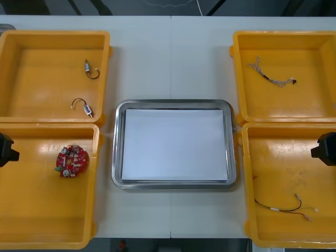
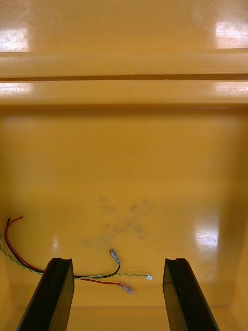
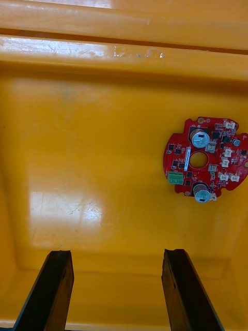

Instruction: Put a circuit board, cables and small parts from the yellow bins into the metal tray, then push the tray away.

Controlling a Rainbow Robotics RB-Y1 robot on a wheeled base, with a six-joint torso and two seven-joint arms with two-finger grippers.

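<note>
Sits at the very start, with 0 items in the metal tray (image 1: 118,147) at the tabletop's (image 1: 170,58) middle, circuit board (image 1: 71,161) in the near-left corner's yellow bin (image 1: 37,210) below the released left tool (image 3: 118,253), cables (image 1: 281,207) along the right edge, 1 below the released right tool (image 2: 118,261), small metal parts (image 1: 89,68) far-left.

Light table (image 1: 170,58): metal tray (image 1: 173,103) at ctr, 2 yellow bins (image 1: 52,34) on each side.

Light table (image 1: 142,63), thin seam (image 1: 170,52) running down its middle, dark floor (image 1: 105,6) beyond its far edge.
</note>
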